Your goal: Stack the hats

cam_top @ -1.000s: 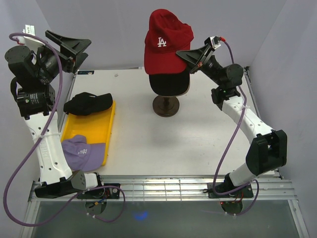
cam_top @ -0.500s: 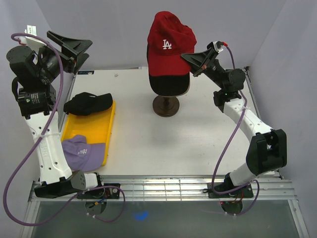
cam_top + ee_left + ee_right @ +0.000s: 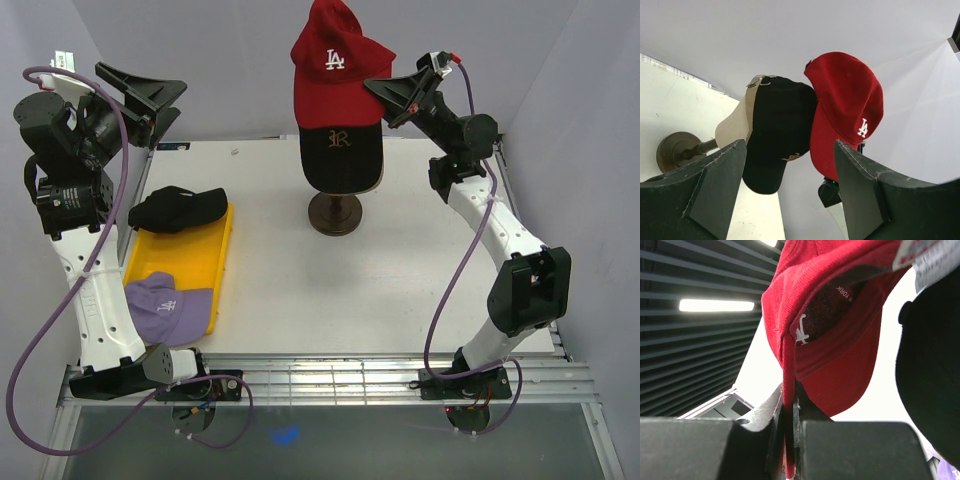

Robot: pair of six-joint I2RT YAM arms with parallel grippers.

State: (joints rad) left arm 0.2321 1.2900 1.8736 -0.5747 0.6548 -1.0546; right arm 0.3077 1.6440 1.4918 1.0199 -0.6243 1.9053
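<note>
A: Where is the red cap now?

B: The red cap (image 3: 330, 70) hangs in the air, just above the black cap (image 3: 340, 155) that sits on the round stand (image 3: 335, 213). The right gripper (image 3: 376, 92) has its fingers pressed together on the edge of the fabric. In the right wrist view only a thin fold lies between them.

A: And the other arm?

B: The left gripper (image 3: 165, 98) is raised at the left side, its jaws wide apart, with nothing in them. Under the black cap a tan cap (image 3: 735, 127) shows. Two more hats lie on the yellow tray (image 3: 205, 265): the other black cap (image 3: 178, 208) and the lavender cap (image 3: 160, 300).

A: What can go wrong from here?

B: I think the grip is the weak point. So little cloth is pinched that the red cap may slip out or swing when the arm moves. It also hangs tilted. If it comes down like this, it can land crooked, or catch the black cap and drag the pile off the stand.
</note>
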